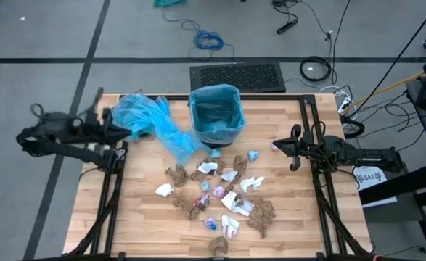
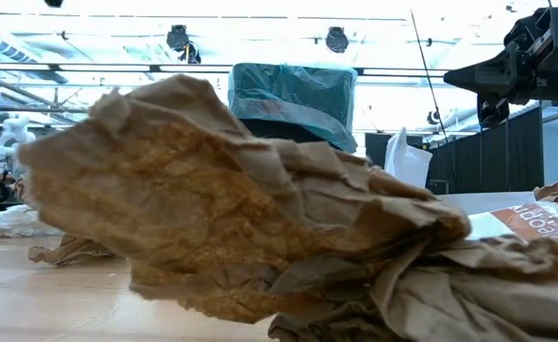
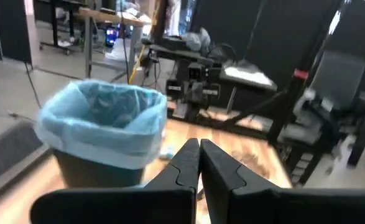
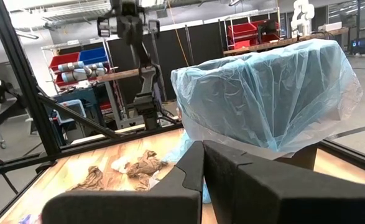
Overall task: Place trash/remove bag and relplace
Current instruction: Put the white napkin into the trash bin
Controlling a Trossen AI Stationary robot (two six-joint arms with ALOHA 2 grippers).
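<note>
A dark bin (image 1: 215, 114) lined with a pale blue bag stands at the table's far middle; it also shows in the left wrist view (image 3: 101, 134) and the right wrist view (image 4: 263, 99). A loose blue bag (image 1: 153, 120) lies crumpled on the table left of the bin. The trash (image 1: 223, 196), white and brown paper wads with some blue and pink bits, lies scattered in front of the bin. My left gripper (image 3: 199, 149) is shut, raised at the table's left edge (image 1: 124, 130) beside the loose bag. My right gripper (image 4: 203, 152) is shut at the right edge (image 1: 278, 145).
A big brown paper wad (image 2: 240, 218) lies at the near edge and fills the low view, with the bin (image 2: 293, 95) behind it. Black frame rails (image 1: 115, 188) run along both sides of the table. Bare wood lies near the left and right rails.
</note>
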